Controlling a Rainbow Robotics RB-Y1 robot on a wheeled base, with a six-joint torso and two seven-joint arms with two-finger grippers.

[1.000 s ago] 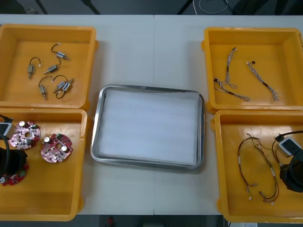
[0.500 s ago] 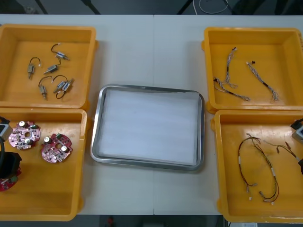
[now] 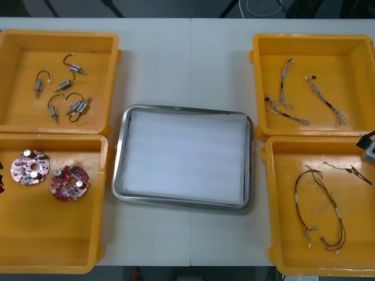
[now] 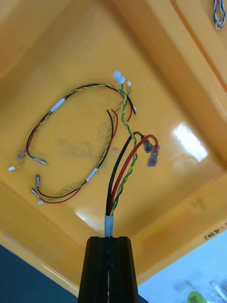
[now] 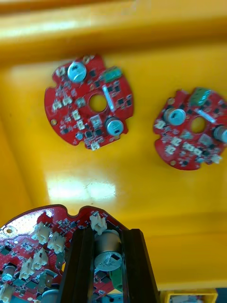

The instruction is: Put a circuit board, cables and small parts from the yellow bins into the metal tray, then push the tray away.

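Light table [image 3: 187, 58] under everything. Four yellow bins [image 3: 58, 33], glossy plastic squares, at ten, eight, two and four o'clock around the metal tray [image 3: 120, 152]: a rounded rectangle, shiny rim, white inside, long axis nine to three.

Left gripper [image 5: 108, 234] over the eight-o'clock bin, narrowed onto a silver can on a held circuit board [image 5: 28, 246]: round, red, studded with white connectors. Two spare boards [image 3: 30, 167] flat on that bin's floor.

Right gripper [image 4: 109, 240] over the four-o'clock bin, closed almost tight on a black, red, green and yellow cable [image 4: 124, 165], thin and twisted, long axis straight out from the fingertips. Looped cable [image 3: 319, 205] loose on that bin's floor.

Blue and white cables [image 3: 281, 105] at two, small metal parts [image 3: 61, 88] at ten.
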